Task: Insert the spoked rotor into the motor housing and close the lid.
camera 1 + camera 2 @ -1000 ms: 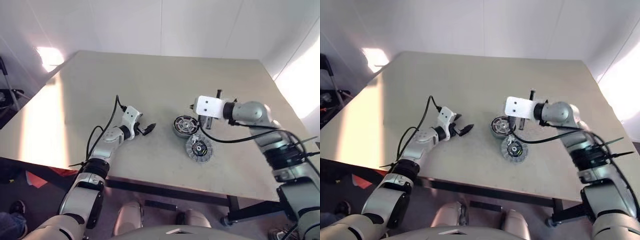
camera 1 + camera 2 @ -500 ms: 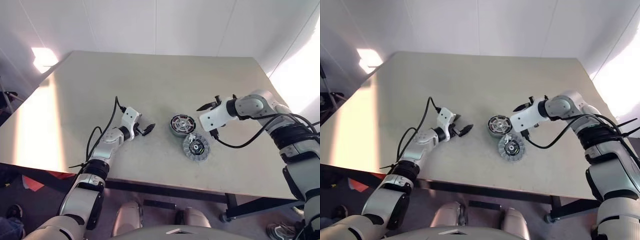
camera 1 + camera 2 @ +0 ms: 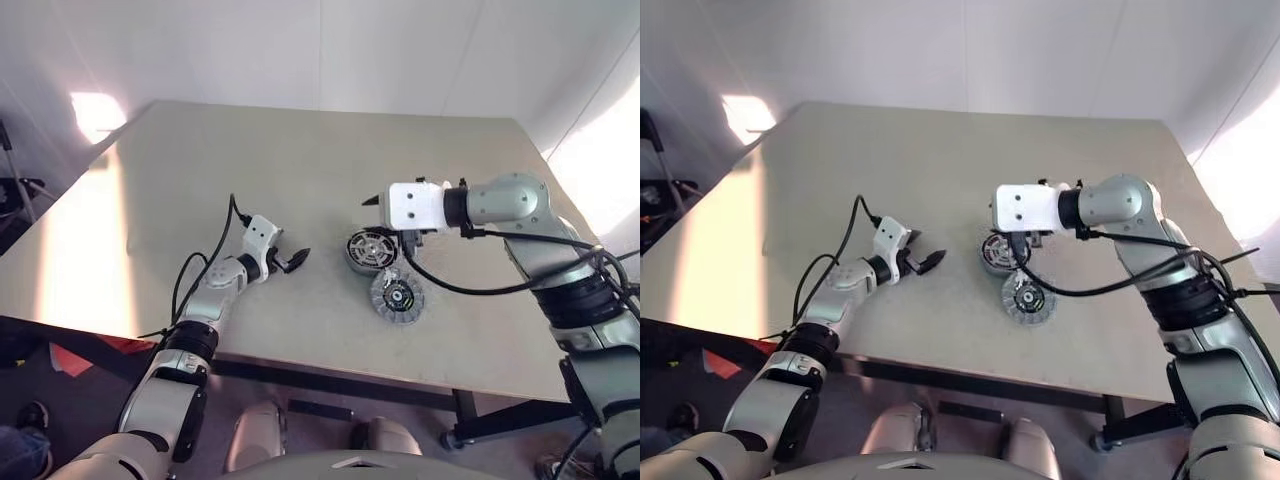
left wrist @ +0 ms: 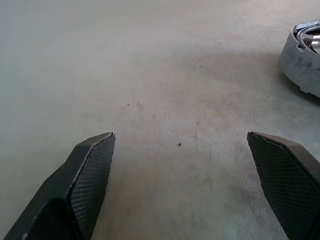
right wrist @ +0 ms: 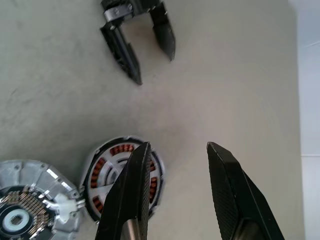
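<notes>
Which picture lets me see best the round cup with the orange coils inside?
The right wrist view: the dark round motor housing with copper coils is close, seen from above, though one black finger of the right hand covers part. Both eye views show it small on the beige table. The left wrist view catches its grey side wall.

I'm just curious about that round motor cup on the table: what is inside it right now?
Inside the motor housing sit a ring of copper-coloured windings and a silver-white spoked rotor. One finger of the right gripper hides part of it.
</notes>
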